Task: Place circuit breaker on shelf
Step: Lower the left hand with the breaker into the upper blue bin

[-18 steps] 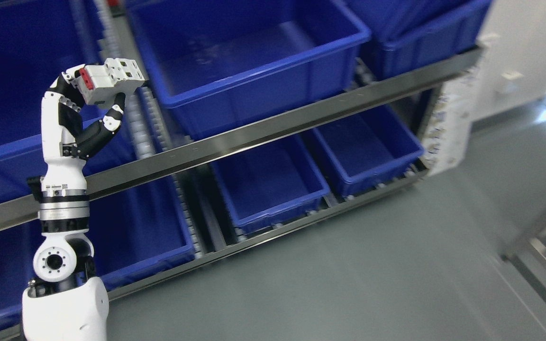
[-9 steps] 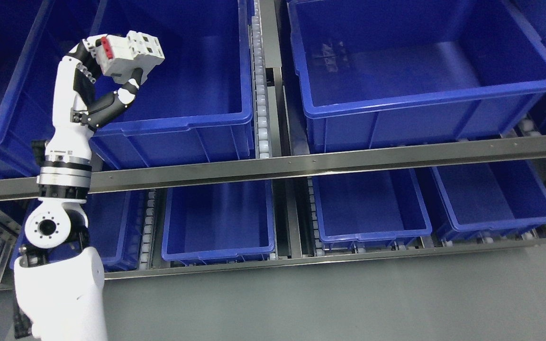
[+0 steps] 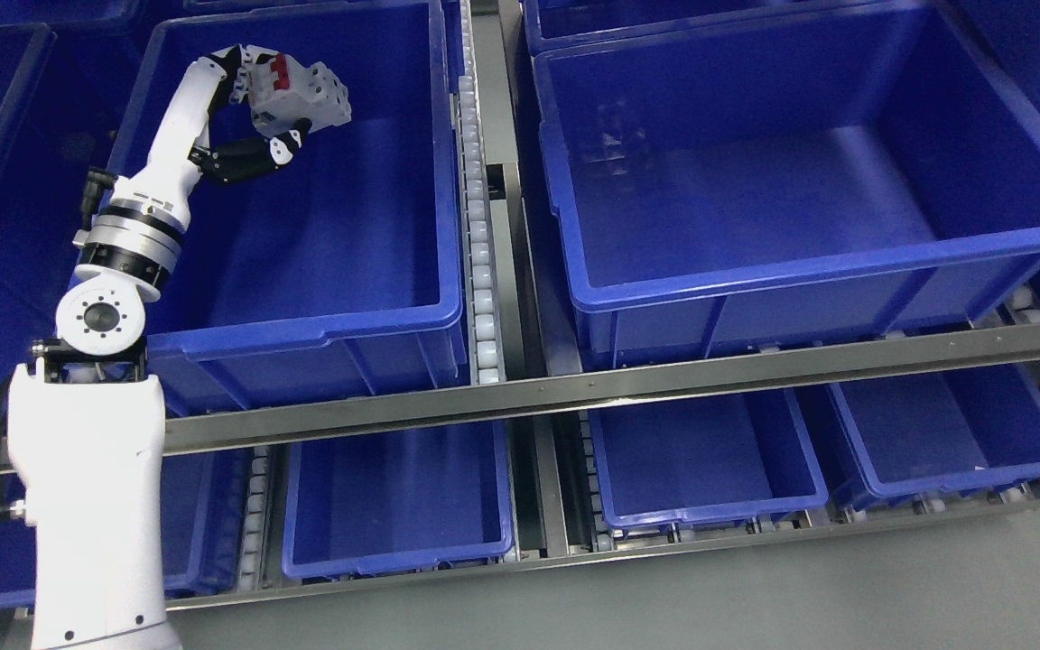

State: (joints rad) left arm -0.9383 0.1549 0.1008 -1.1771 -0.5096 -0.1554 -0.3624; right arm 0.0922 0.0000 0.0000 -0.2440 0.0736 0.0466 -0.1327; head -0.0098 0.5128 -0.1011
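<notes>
The circuit breaker [image 3: 299, 93] sits in the grip of the left hand [image 3: 245, 117], raised above the inside of the upper-left blue bin [image 3: 303, 325] on the shelf [image 3: 628, 388]. The white fingers [image 3: 231, 68] curl over its top and rear side, while the black thumb [image 3: 254, 155] with its white tip reaches up from below and presses against the underside near the front, so the breaker is clamped between them. It hangs clear of the bin floor, near the far wall, tilted with its long side slanting down to the right.

The breaker is a blocky piece of pale grey moulded plastic with stepped, notched edges and a red toggle on the upper face. The bin is smooth, glossy blue plastic, rectangular, with a rolled rim and faintly reflective inner walls. A larger bin [image 3: 809, 271] of the same kind stands to its right, split off by a track of small white rollers [image 3: 481, 271]. A brushed metal rail runs along the shelf front, with more blue bins on the lower level.

The left arm [image 3: 91, 469] rises from the lower left, its white forearm upright, then bends at a round joint; the wrist, ringed in silver and black, leans up and to the right over the bin rim.
</notes>
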